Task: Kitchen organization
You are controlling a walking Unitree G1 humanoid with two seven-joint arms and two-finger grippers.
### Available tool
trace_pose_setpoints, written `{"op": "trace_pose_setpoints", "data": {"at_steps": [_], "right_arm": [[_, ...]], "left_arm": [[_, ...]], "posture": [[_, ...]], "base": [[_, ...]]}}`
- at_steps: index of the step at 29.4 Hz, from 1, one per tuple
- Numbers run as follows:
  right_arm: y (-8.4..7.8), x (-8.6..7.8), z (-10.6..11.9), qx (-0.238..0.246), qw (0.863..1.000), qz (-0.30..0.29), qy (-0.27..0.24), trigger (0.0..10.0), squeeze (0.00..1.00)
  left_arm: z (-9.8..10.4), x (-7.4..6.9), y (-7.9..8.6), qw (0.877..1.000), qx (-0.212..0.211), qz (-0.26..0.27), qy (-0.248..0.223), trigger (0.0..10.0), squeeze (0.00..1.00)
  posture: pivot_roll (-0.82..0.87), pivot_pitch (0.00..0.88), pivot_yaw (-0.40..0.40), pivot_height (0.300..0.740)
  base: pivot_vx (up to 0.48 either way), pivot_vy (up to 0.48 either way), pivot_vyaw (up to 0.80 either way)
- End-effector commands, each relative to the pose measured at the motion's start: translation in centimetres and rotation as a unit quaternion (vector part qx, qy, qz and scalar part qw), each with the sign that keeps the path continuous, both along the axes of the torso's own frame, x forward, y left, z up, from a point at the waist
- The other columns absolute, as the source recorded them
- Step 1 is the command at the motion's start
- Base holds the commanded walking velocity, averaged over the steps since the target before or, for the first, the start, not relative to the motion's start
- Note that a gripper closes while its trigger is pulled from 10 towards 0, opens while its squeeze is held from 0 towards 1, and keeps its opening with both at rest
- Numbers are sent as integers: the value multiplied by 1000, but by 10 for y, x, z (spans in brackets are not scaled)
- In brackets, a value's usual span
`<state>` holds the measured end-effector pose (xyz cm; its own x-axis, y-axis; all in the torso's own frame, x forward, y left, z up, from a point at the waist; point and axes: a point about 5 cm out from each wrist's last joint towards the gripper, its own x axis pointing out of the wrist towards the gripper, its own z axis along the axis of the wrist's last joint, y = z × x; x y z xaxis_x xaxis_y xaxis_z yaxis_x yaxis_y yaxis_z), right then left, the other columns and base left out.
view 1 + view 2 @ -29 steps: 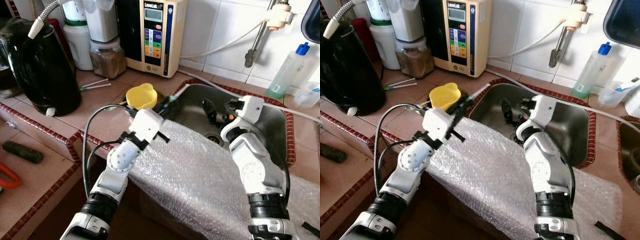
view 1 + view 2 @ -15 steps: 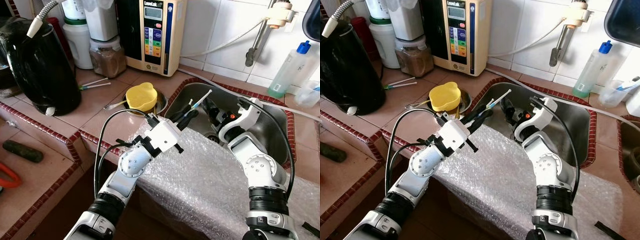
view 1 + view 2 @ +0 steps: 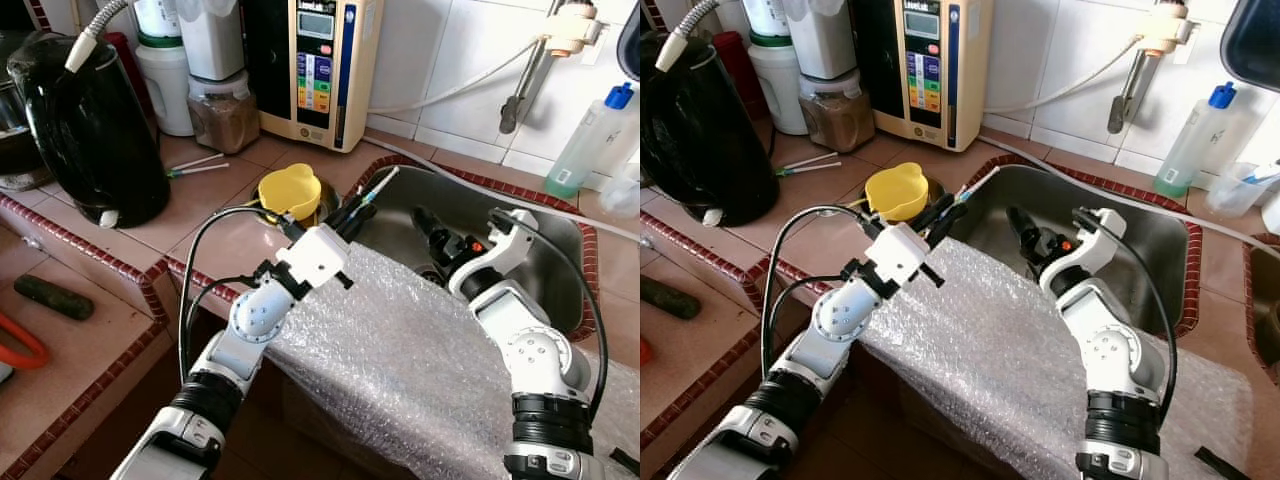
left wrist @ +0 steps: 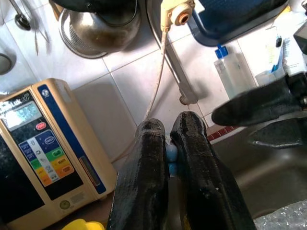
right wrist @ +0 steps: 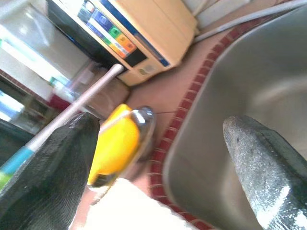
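My left gripper [image 3: 358,208] is shut on a thin white stick with a blue-green end [image 3: 382,183], held tilted up over the near left corner of the steel sink [image 3: 545,225]. The left wrist view has both fingers [image 4: 192,158] pressed together on the stick's blue part [image 4: 171,153]. Above the sink, my right gripper [image 3: 432,232] is open with nothing between its fingers; they stand wide apart in the right wrist view [image 5: 163,122]. A yellow cup [image 3: 290,190] rests on a metal dish just left of the sink.
Bubble wrap [image 3: 400,350] drapes over the counter's front edge under both arms. A black kettle [image 3: 85,130], a brown jar [image 3: 222,110] and a water unit [image 3: 320,60] line the back left. A tap [image 3: 525,70] and a blue-capped bottle [image 3: 590,140] stand behind the sink.
My left gripper swung right over the sink with the stick, then drew back a little to the left. The right forearm has shifted right and the camera has moved slightly.
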<state>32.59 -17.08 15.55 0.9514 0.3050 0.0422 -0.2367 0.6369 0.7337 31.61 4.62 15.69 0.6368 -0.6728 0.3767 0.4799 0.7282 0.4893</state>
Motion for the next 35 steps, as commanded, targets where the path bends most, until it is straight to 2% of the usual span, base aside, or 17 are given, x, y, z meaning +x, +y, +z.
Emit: {"op": "trace_pose_setpoints", "data": {"at_steps": [1,6,14,22,23,28,35], "right_arm": [[2,1,12,21,999,11,-22,10000,0],[8,2,15,67,997,24,-25,10000,0],[24,6,20,96,993,55,-28,10000,0],[32,14,19,115,991,63,-18,10000,0],[33,16,18,121,991,57,-11,0,0],[31,21,21,123,992,40,-10,0,0],[18,26,19,112,994,-3,-4,0,0]], "left_arm": [[-2,-2,-5,1000,13,-12,-6,0,0],[-1,-5,-10,1000,12,-22,-12,0,0],[-3,-13,-22,998,5,-56,-8,0,0],[-4,-17,-28,997,5,-71,-10,0,0],[-4,-17,-28,997,5,-72,-11,0,0],[-3,-17,-29,997,5,-73,-12,0,0],[-4,-17,-28,997,5,-70,-10,0,0]], "posture": [[-1,0,-20,740],[1,0,-21,740],[1,0,-20,740],[2,0,-22,740],[3,0,-22,740],[7,0,-25,740],[5,0,-26,740]], "base": [[0,0,0],[0,0,0],[0,0,0],[0,0,0],[0,0,0],[0,0,0],[0,0,0]]}}
